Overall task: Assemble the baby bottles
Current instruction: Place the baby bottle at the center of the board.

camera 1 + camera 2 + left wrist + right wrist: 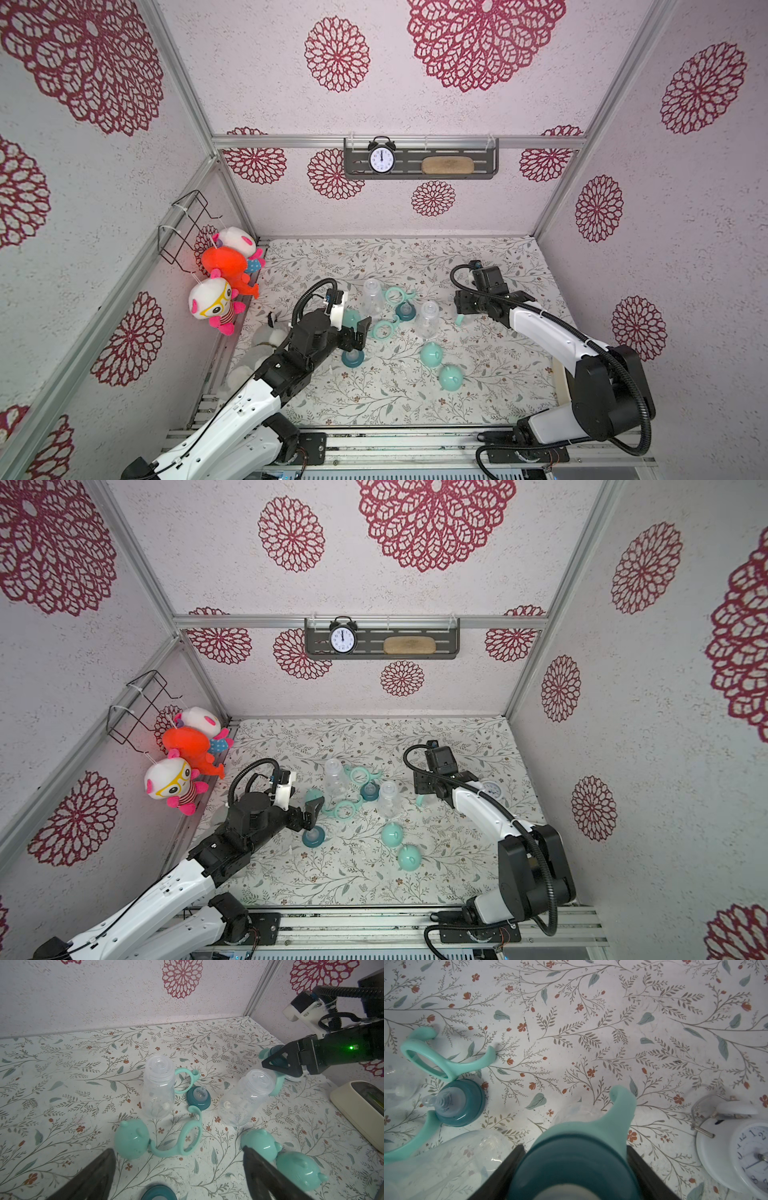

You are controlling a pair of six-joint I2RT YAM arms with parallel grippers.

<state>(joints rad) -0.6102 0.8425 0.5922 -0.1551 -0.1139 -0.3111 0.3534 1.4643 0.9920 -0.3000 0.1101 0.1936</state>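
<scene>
The walls (257, 83) are patterned with crimson rosettes; a grey shelf (484, 164) is mounted at twelve o'clock, above a leaf-printed tabletop (374, 257).

So up on the back wall there's a dark grey shelf (457, 174) with a black twin-bell alarm clock (381, 157) and a tan oblong pad (447, 165) side by side on it. The left wall has a black wire basket (183, 224), with an orange plush (224, 259), a white plush with yellow glasses (210, 305) and another white-and-pink plush (235, 242) bunched just below it. A small white alarm clock (741, 1153) sits on the leafy flower-print table cover (415, 399), over toward the right side.
</scene>
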